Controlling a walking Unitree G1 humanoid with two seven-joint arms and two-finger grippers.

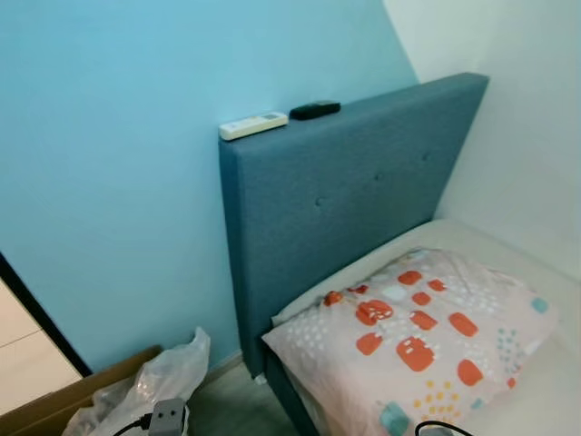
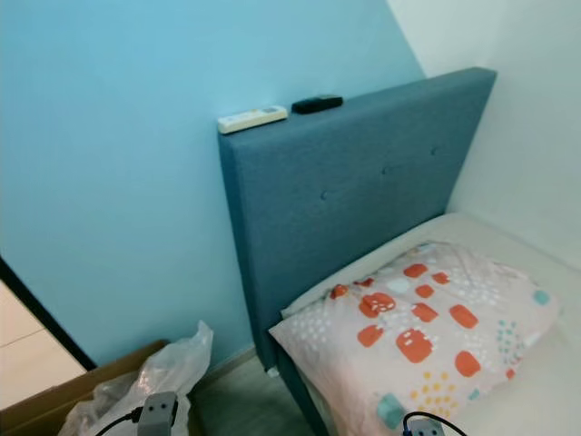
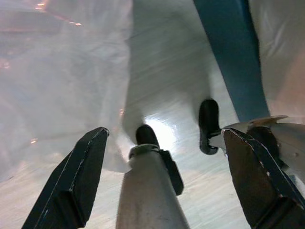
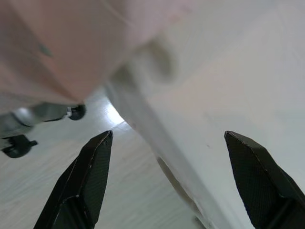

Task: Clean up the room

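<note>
On top of the tall blue padded fabric headboard [image 1: 349,195] lie a white slim remote control [image 1: 252,124] and a black one [image 1: 315,110] beside it — likely tidying targets, best approached squarely — while left gripper [image 3: 164,157] and right gripper [image 4: 167,162] hang low, fingers spread, empty.

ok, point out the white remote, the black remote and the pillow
white remote [image 1: 253,125], left eye view, middle of its body
black remote [image 1: 315,110], left eye view, top face
pillow [image 1: 418,341], left eye view, patterned centre
</note>
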